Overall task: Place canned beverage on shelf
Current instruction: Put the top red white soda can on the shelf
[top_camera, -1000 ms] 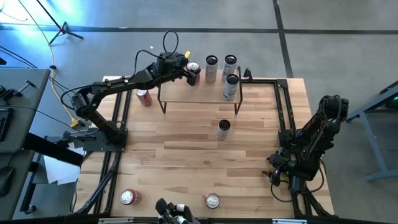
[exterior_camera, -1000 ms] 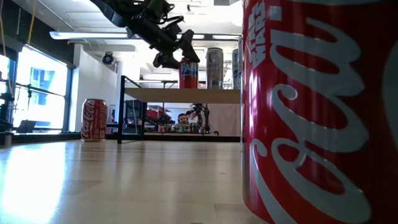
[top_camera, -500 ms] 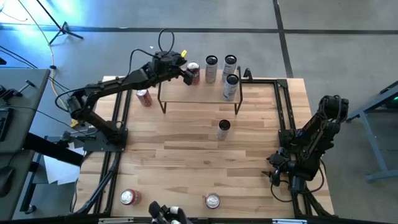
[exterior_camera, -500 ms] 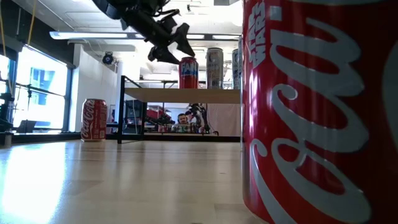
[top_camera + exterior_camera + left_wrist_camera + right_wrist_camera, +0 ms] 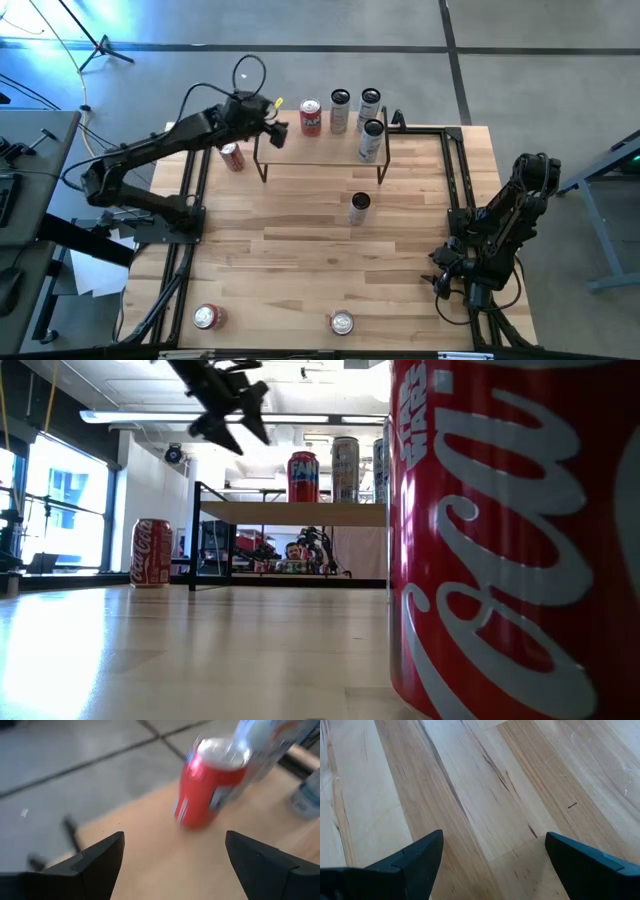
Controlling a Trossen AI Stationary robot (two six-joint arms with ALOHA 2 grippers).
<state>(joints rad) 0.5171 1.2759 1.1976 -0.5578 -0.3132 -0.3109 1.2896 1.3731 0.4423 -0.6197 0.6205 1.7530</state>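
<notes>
A red can [image 5: 310, 117] stands upright on the left end of the shelf [image 5: 312, 150], a light plank on thin black legs at the table's far side. Three silver cans [image 5: 339, 110] stand on the shelf to its right. My left gripper [image 5: 275, 130] hovers open just left of the shelf and above it, clear of the red can [image 5: 210, 785]. In the low view the left gripper [image 5: 232, 412] is up and to the left of the red can [image 5: 303, 477]. My right gripper [image 5: 445, 283] waits open low over the table's right side.
A red cola can [image 5: 232, 157] stands on the table left of the shelf, a silver can [image 5: 360, 208] in front of it. Two cans [image 5: 207, 317] [image 5: 342, 323] stand at the near edge; one [image 5: 510, 540] fills the low view's right. Black rails [image 5: 190, 200] line both table sides.
My left gripper has drawn back from the red can toward the table's left edge and risen, tipping more steeply downward, its fingers staying open. The red can stands where it was on the shelf.
</notes>
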